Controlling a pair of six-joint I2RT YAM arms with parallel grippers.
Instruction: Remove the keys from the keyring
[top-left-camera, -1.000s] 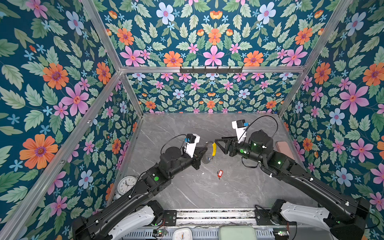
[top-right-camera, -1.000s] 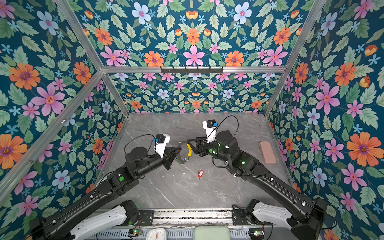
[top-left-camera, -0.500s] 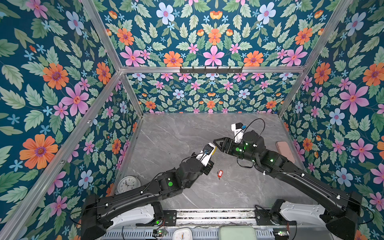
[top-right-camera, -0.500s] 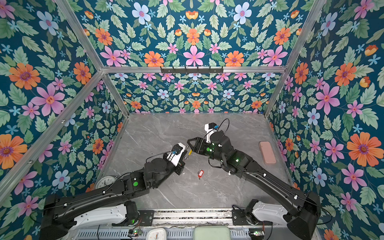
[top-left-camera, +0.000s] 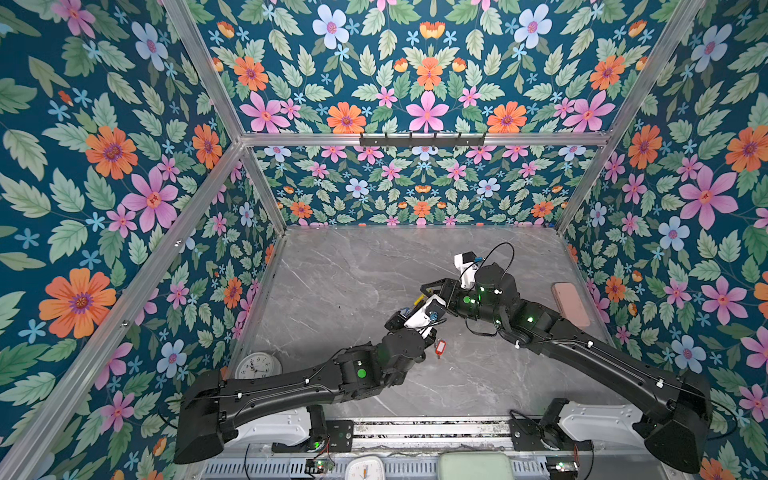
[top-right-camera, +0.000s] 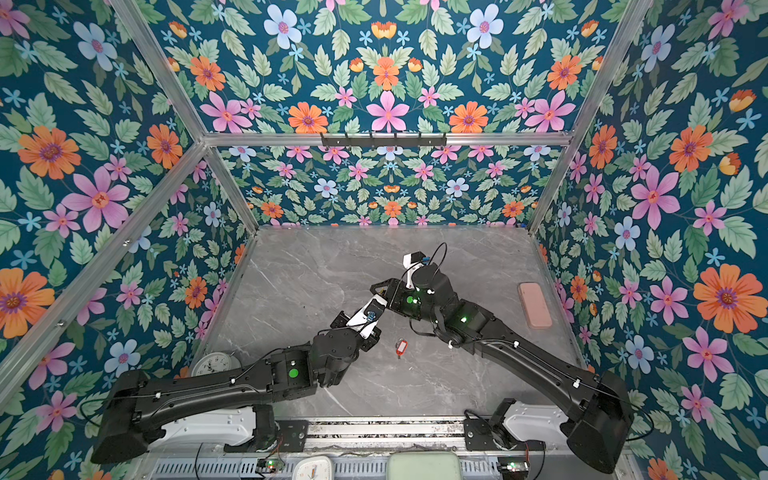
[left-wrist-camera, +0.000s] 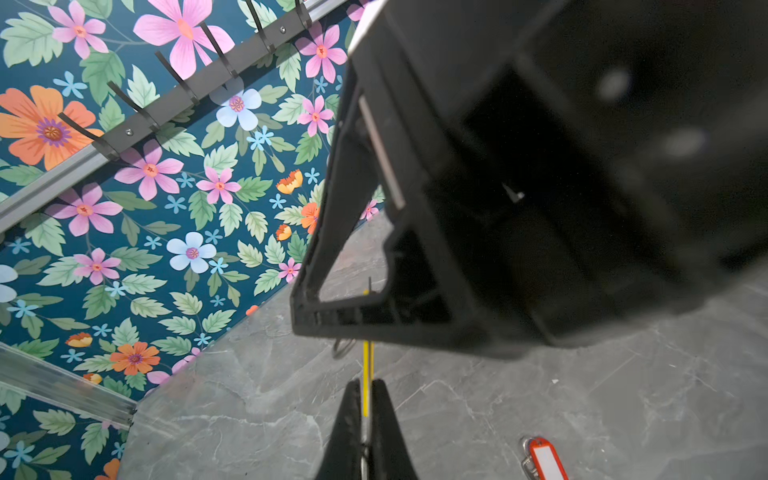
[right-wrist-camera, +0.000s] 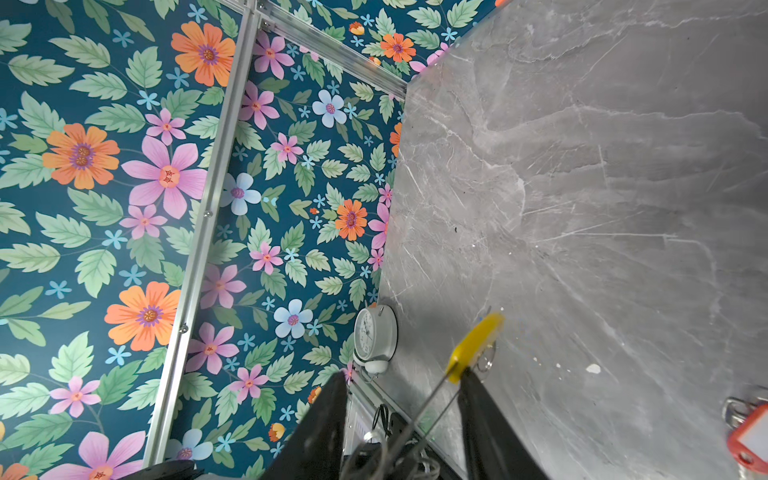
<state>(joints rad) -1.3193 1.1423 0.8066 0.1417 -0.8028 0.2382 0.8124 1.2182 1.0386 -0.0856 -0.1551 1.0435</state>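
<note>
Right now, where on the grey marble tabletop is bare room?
Bare: the far half of the tabletop, by the back wall. Crowded: the middle, where left gripper and right gripper meet at the yellow-sectioned keyring, red-tagged silver key beside; round white clock in the near-left corner.

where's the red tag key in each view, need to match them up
Top view: red-tagged key on the table, just front of centre.
Top view: same spot, just front of centre.
Left wrist: key at the frame edge, right of the keyring's yellow section.
Right wrist: key cut off at the frame edge.
Shared landmark: the grey marble table under it.
</note>
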